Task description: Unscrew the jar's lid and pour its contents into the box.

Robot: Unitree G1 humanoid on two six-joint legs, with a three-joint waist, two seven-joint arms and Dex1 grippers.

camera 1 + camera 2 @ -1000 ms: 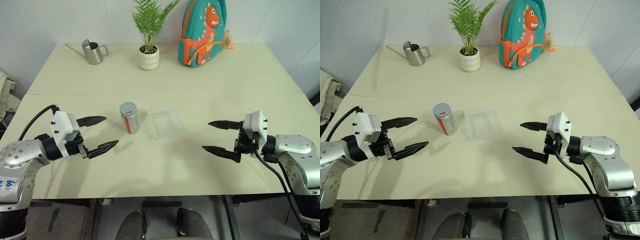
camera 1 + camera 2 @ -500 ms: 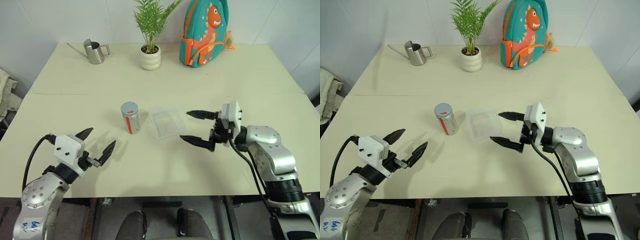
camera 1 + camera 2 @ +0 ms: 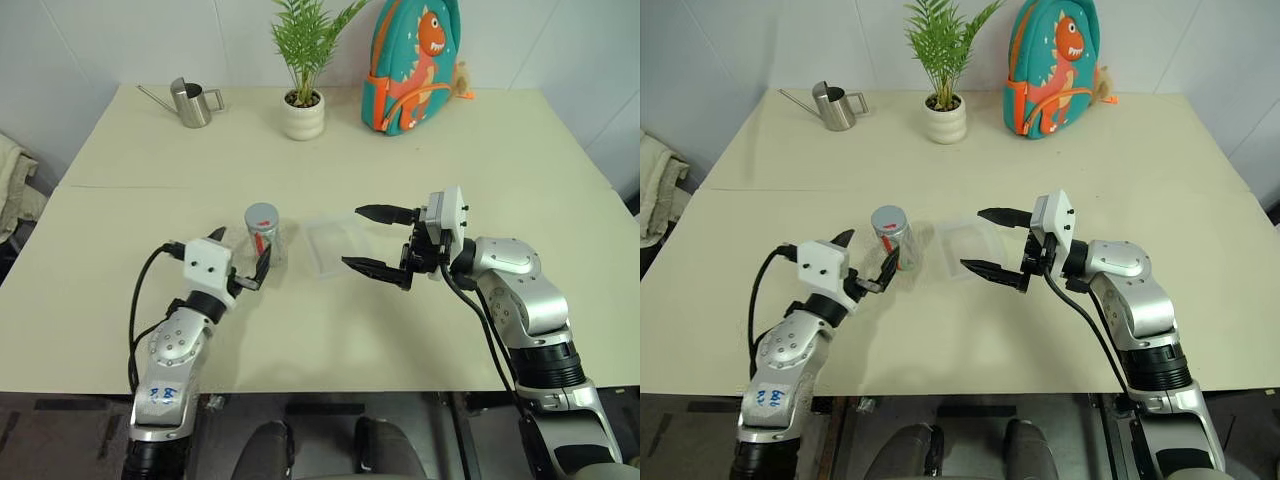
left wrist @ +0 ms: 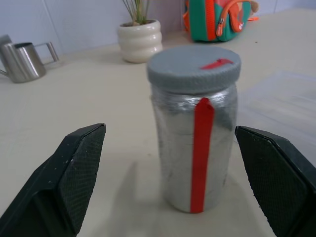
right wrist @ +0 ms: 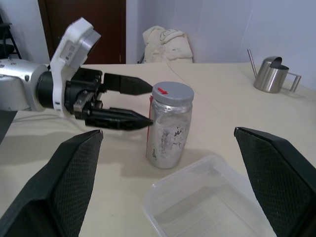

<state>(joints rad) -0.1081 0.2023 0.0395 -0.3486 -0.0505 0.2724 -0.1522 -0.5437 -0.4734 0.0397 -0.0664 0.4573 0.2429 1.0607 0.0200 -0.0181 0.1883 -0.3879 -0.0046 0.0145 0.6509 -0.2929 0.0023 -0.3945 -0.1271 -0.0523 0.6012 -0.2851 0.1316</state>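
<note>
Left wrist view shows your left gripper [image 4: 170,192] wide open and holding nothing around the jar [image 4: 194,133], so if you squeeze off-center, it may tip over.

I see a cream counter [image 3: 420,150] set against white walls [image 3: 130,40]. At its far edge stand a steel watering can [image 3: 190,102], a potted plant [image 3: 303,100] and a teal dinosaur backpack [image 3: 415,65]. A dark door [image 5: 84,29] and a pale bundle of cloth [image 5: 165,44] lie off to one side.
</note>
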